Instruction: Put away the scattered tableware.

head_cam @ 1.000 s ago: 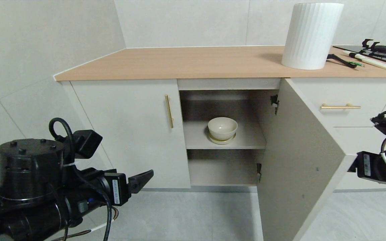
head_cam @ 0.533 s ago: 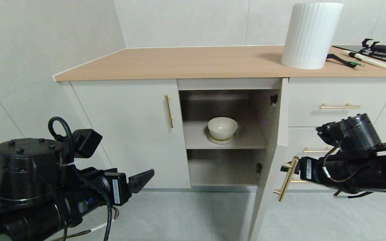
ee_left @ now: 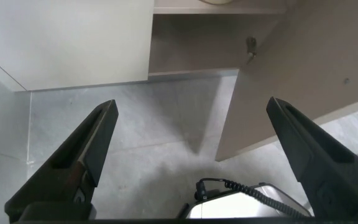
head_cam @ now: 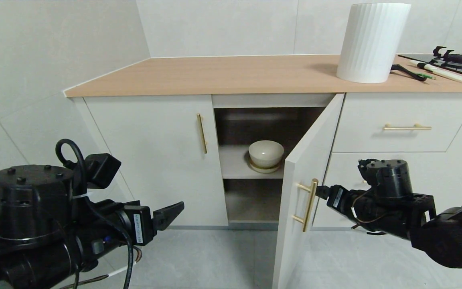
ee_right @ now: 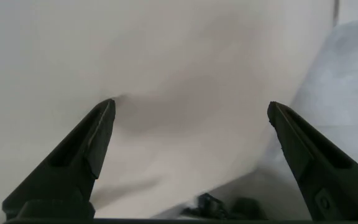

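A cream bowl (head_cam: 266,152) sits on a small plate (head_cam: 264,167) on the middle shelf inside the cabinet. The cabinet door (head_cam: 307,152) stands about half shut and hides the shelf's right part. My right gripper (head_cam: 322,192) is up against the door's outer face beside its gold handle (head_cam: 308,205). In the right wrist view its fingers (ee_right: 73,168) are spread open on the pale door panel (ee_right: 185,81), holding nothing. My left gripper (head_cam: 171,214) hangs low at the left, open and empty (ee_left: 191,162), over the floor in front of the cabinet door (ee_left: 303,68).
On the wooden counter (head_cam: 223,74) stands a tall white ribbed container (head_cam: 372,42), with utensils (head_cam: 435,72) and a stove grate (head_cam: 461,60) to its right. A drawer with a gold handle (head_cam: 406,128) is right of the cabinet. The left cabinet door (head_cam: 150,160) is shut.
The cabinet door has swung from wide open to about half shut. My right arm has moved left with it, staying against its outer face. The left arm has stayed put.
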`<state>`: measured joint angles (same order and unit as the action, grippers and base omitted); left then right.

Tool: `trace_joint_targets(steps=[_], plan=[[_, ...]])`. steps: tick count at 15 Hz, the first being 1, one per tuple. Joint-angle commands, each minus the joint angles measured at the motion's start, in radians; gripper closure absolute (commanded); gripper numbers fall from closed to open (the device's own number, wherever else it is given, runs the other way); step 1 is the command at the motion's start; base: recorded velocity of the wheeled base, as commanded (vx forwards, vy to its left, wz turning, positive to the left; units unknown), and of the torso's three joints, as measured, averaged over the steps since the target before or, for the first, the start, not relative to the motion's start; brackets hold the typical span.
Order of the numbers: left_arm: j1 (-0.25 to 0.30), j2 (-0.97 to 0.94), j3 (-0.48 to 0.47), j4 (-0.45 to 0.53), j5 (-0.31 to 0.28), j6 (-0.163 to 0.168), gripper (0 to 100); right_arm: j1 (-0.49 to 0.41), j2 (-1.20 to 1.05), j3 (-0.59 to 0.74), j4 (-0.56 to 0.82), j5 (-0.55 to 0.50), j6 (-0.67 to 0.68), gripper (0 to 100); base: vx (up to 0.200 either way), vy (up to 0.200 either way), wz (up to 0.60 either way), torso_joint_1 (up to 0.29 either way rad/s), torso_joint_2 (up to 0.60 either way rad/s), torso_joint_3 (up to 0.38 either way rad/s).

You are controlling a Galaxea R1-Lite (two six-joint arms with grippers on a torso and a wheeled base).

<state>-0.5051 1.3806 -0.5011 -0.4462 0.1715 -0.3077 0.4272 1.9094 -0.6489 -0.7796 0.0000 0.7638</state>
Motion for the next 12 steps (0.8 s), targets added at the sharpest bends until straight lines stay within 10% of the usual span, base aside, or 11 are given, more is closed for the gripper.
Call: trace_joint_targets(steps=[1, 6, 12], plan=[[0.000, -0.003, -0.001, 0.000, 0.000, -0.001, 0, 0.001, 0.073, 0.008, -0.026, -0.003, 0.020, 0, 0.000, 0.000, 0.00, 0.000, 0.00, 0.000], [-0.001, -0.017, 0.003, 0.006, 0.000, 0.002, 0, 0.001, 0.083, 0.003, -0.029, -0.003, 0.025, 0, 0.000, 0.000, 0.00, 0.000, 0.00, 0.000], [-0.001, -0.035, -0.005, 0.052, -0.004, 0.001, 0, 0.001, 0.112, 0.002, -0.107, -0.006, 0.069, 0, 0.200, 0.000, 0.00, 0.002, 0.01, 0.002]])
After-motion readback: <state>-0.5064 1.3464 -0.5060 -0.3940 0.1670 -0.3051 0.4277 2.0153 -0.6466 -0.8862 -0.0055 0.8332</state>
